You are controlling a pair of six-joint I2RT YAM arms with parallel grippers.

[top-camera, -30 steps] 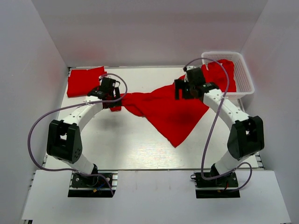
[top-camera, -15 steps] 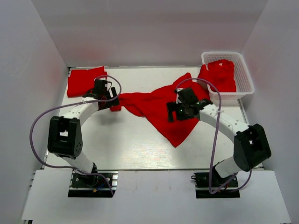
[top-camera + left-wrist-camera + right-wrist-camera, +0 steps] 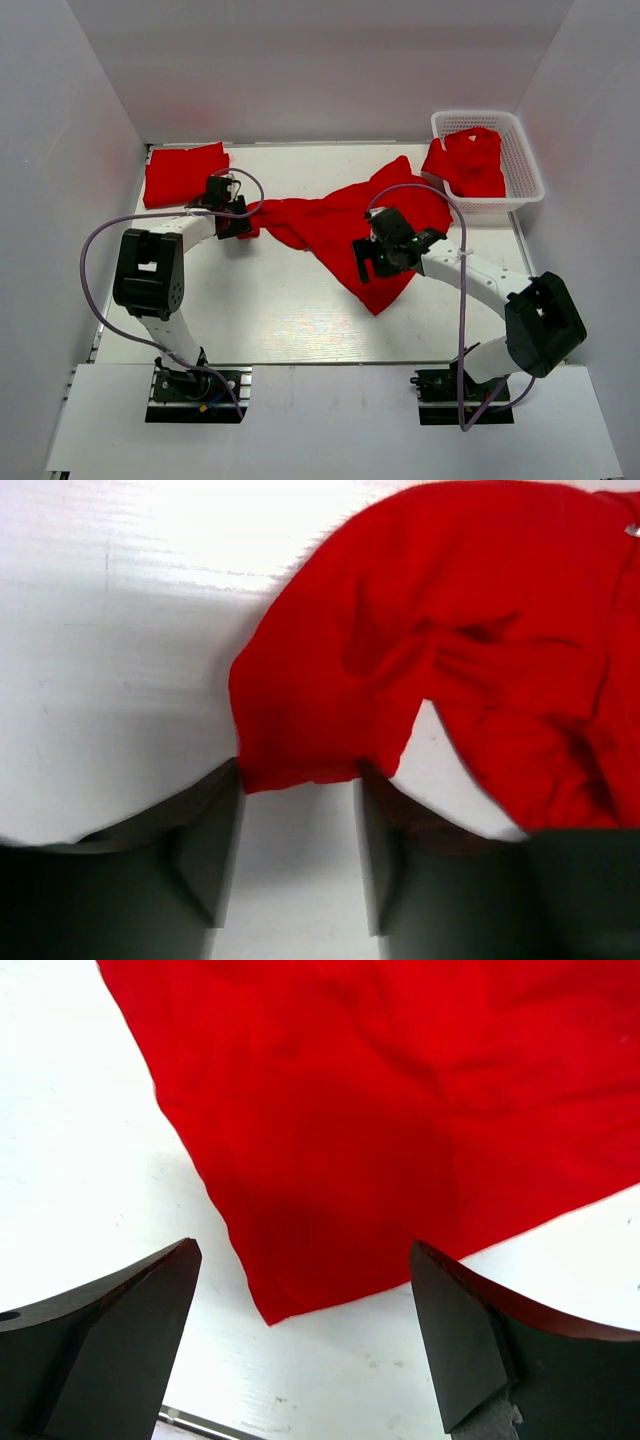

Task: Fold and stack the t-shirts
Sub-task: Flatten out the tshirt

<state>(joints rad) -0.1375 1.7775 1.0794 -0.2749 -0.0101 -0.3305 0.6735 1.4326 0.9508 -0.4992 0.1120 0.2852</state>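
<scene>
One red t-shirt [image 3: 330, 225] lies crumpled and spread over the middle of the table. Its pointed corner [image 3: 378, 308] faces the front. My left gripper [image 3: 236, 222] is open at the shirt's left end. In the left wrist view the shirt's [image 3: 420, 630] sleeve edge lies right at the tips of the left gripper [image 3: 298, 772], with bare table between the fingers. My right gripper [image 3: 368, 264] is wide open, low over the shirt's front part. The right wrist view shows the right gripper [image 3: 302, 1250] framing the shirt's [image 3: 380, 1090] corner [image 3: 270, 1315]. A folded red t-shirt [image 3: 182, 172] lies at the back left.
A white mesh basket [image 3: 524, 160] stands at the back right with another red t-shirt [image 3: 470, 162] in it, partly hanging over its left rim. White walls close in the table on the left, the back and the right.
My right arm has swung from the back beside the basket forward and left, down to the shirt's front part. My left gripper has moved down to the sleeve.
</scene>
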